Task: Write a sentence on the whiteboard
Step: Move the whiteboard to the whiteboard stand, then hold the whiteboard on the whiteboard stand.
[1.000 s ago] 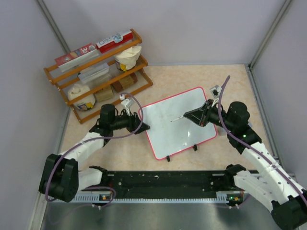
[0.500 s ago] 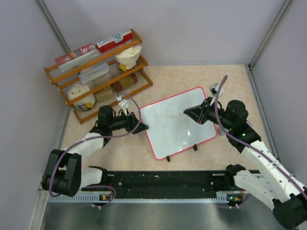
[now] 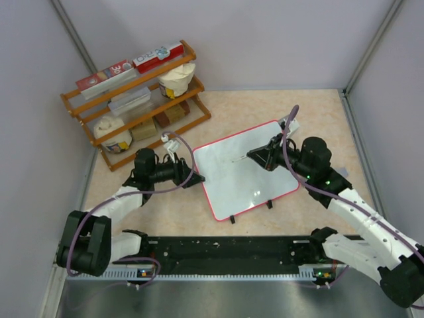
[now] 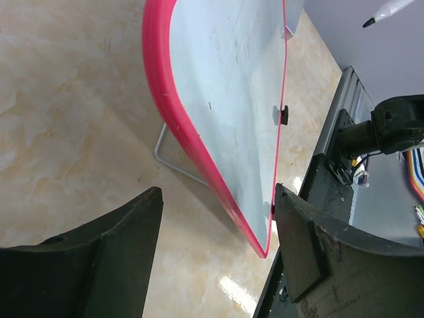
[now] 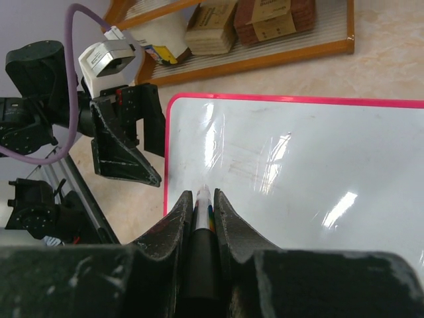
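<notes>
Your right claw (image 5: 201,196) is clamped on a white-barrelled, black-tipped marker (image 4: 391,8), which projects from between its two dark fingers toward the glossy white, red-rimmed rectangular whiteboard (image 3: 232,189). Over the last second this claw has moved only slightly left, and the tip now hangs over the far left part; whether it touches the surface cannot be told. No legible word of the sentence shows, only faint grey streaks, so judge the writing as barely begun and the pen as being carried to a line start. The whiteboard lies askew at the middle of the beige table (image 3: 265,106) on small black feet (image 3: 232,219), apparently unmoved. Your left claw (image 3: 197,177) stands spread open at the board's left edge, the red rim lying ahead of the gap between its fingers; contact cannot be confirmed. It has shifted only slightly. Nothing lies between tip and board, though the left claw is near the pen's path. Well apart at the far left stands a three-tier wooden rack (image 3: 132,99) of boxes and tubs; a black rail (image 3: 232,250) runs along the near edge.
</notes>
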Tool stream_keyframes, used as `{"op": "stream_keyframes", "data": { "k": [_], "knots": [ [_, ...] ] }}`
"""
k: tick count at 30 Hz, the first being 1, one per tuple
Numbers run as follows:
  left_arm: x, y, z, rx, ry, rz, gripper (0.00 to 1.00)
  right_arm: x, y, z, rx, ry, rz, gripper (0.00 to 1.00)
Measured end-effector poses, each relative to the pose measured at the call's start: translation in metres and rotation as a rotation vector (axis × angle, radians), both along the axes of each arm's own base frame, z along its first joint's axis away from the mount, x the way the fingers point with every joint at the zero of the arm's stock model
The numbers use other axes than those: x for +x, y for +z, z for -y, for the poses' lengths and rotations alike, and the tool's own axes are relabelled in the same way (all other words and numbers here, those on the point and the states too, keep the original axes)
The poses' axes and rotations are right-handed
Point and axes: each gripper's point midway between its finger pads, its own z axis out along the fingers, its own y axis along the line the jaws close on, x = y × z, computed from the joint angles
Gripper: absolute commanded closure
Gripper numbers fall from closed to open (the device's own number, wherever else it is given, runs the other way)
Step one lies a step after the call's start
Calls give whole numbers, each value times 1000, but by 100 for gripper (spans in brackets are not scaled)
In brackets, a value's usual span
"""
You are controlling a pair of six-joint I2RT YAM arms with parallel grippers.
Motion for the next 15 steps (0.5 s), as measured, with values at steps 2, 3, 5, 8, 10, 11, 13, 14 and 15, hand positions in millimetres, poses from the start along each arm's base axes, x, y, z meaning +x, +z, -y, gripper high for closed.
{"op": "stream_keyframes", "data": {
  "k": [2,3,5,8,10,11,13,14,15],
  "knots": [
    [0,3,1,-3,-10,12,28,1,2,0,-3,-6,15,100],
    [1,5,1,-7,-15,19,28,2,2,0,-4,-10,18,100],
    [3,11,3,-16,-24,43,28,3,2,1,-8,-16,23,100],
    [7,17,4,-19,-23,67,28,4,2,1,-10,-21,25,100],
    [10,20,4,-18,-22,84,27,4,2,2,-12,-22,28,100],
    [11,20,4,-17,-19,90,27,4,2,2,-12,-22,30,100],
    [12,20,3,-13,-14,97,27,4,3,2,-13,-22,34,100],
    [13,20,3,-10,-11,102,27,3,3,2,-13,-22,35,100],
    [14,20,3,-8,-9,105,27,3,4,2,-13,-22,38,100]
  ]
}}
